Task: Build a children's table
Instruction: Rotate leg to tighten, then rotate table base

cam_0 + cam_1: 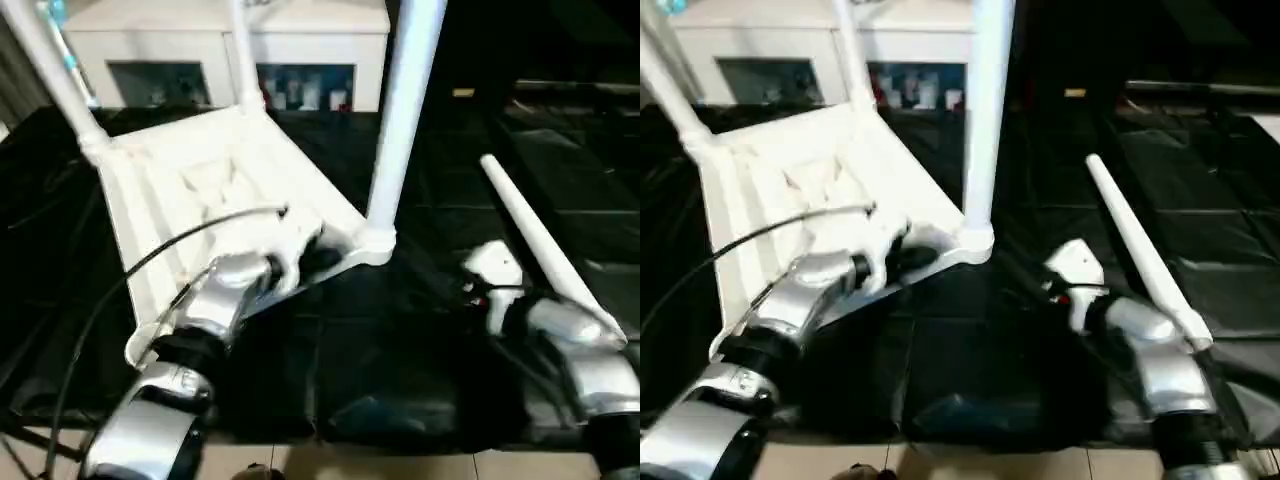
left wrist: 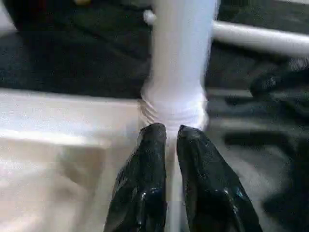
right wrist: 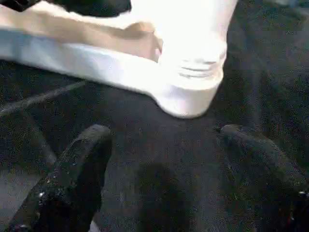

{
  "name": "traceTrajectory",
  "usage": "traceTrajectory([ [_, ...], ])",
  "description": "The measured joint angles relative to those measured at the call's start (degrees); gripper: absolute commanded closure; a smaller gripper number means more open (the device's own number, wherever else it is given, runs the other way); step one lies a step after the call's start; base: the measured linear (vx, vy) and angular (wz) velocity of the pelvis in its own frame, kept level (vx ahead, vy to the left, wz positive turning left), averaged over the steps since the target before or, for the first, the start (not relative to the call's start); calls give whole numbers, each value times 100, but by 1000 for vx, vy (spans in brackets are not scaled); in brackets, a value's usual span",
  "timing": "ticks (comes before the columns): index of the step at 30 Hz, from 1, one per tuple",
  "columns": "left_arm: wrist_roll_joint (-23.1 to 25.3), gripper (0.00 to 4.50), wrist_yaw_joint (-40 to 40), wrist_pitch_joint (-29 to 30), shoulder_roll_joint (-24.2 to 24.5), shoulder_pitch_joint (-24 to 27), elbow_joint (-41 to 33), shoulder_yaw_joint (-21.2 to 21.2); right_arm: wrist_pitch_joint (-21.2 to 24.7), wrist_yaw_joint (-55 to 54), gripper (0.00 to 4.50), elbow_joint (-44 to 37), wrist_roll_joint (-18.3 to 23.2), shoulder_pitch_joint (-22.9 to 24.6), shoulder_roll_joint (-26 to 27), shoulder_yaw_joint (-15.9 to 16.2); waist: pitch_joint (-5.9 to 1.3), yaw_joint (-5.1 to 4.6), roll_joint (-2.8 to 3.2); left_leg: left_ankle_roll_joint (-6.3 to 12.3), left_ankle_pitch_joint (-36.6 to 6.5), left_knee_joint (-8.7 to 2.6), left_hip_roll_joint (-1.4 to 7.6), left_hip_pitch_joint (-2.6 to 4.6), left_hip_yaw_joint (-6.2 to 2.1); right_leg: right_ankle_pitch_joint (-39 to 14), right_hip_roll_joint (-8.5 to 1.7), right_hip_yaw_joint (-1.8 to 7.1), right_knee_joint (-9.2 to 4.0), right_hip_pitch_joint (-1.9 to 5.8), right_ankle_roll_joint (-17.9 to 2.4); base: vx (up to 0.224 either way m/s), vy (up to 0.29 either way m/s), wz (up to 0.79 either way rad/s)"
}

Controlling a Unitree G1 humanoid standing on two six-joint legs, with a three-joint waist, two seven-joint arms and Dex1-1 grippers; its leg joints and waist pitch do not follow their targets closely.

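Done: three legs [image 1: 405, 110] stand in your upturned top [image 1: 215, 190] | Left: fourth leg [image 1: 545, 255] lies right | left pincer [image 2: 166, 135] nearly together, empty; right pincer [image 3: 164, 145] apart.

The scene is dimly lit, the white leg [image 1: 400, 120] is washed out by glare from above, the black surface [image 1: 400, 360] is left murky, and every view is softened by blur.
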Motion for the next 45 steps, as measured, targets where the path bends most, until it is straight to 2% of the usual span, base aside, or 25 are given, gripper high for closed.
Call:
traceTrajectory([
  [2,15,336,197,40,124,14,-240,86,59,-168,64,1,-17,-93,166,34,2,-9,-2,-10,-4,2,0,3,0,4,-1,0,2,2,-2,0,0,0],
  [4,20,310,292,468,409,212,-926,205,176,-335,64,-81,-16,-151,325,47,1,-34,-2,-19,-10,2,0,8,0,4,0,5,3,3,-3,0,0,0],
  [6,86,304,386,854,826,463,-1517,394,262,-413,64,-186,-16,-130,410,106,3,-53,-5,-23,-12,-2,1,8,1,4,3,5,2,0,-2,0,0,0],
  [7,104,304,403,895,888,495,-1577,427,269,-418,64,-190,-16,-124,418,113,2,-49,-5,-23,-12,-2,2,8,0,4,3,5,2,0,-2,0,0,0],
  [10,259,262,549,1520,1618,1055,-2354,836,337,-470,64,-222,-46,-140,565,269,10,-41,-20,-27,-14,-5,4,4,1,2,5,4,-1,-2,0,0,0,0],
  [12,373,262,427,1962,2330,1514,-2768,1043,349,-495,64,-241,-100,-120,666,385,19,-65,-63,-29,-15,-8,7,9,1,0,9,6,1,-2,3,0,0,0],
  [14,531,262,331,2280,2750,1761,-2911,1221,365,-519,64,-199,-138,-124,660,396,28,-37,-77,-31,-15,-7,6,8,2,1,9,9,-5,-1,1,0,0,0],
  [16,790,262,220,2644,3188,2052,-3159,1238,366,-585,64,-113,-179,-199,741,435,32,2,-99,-31,-15,-6,0,11,2,2,6,14,-7,8,1,0,0,0],
  [18,1172,262,185,3033,3665,2297,-3233,1160,371,-748,64,68,-223,-401,878,481,43,-12,-126,-36,-11,-5,-2,15,2,8,6,18,-5,8,-8,0,0,0],
  [19,1262,262,187,3116,3742,2331,-3231,1162,371,-797,64,89,-227,-423,875,478,41,6,-135,-38,-11,-5,-2,17,1,8,6,19,-8,12,-8,0,0,0],
  [21,1325,262,284,3215,3751,2358,-3201,1172,373,-925,64,269,-252,-537,932,472,36,38,-144,-38,-11,-1,-8,28,2,9,6,30,-8,28,-9,0,0,0],
  [25,1257,262,302,3346,3683,2501,-3198,1024,358,-1175,64,529,-369,-745,1083,476,32,19,-157,-41,-9,-1,-9,28,2,17,6,34,-9,27,-15,0,0,0],
  [30,935,262,26,3680,3186,2793,-3610,582,324,-1464,64,704,-454,-839,1124,468,33,23,-154,-41,-9,-1,-9,26,0,17,6,29,-5,25,-14,0,0,0],
  [38,743,262,-392,3965,3147,2824,-4087,218,226,-1654,64,910,-478,-854,1140,463,45,-15,-108,-43,-8,-1,-10,28,0,17,7,33,-4,26,-14,0,0,0],
  [41,667,262,-395,3966,2902,2776,-4099,162,167,-1785,64,910,-481,-873,1138,428,35,2,-75,-43,-8,0,-12,28,0,17,6,32,-4,29,-14,0,0,0],
  [45,516,262,-338,3928,2265,2604,-4111,-53,99,-2066,64,915,-563,-914,1109,257,31,57,-55,-43,-7,9,-13,28,0,20,3,32,-3,34,-14,0,0,0],
])
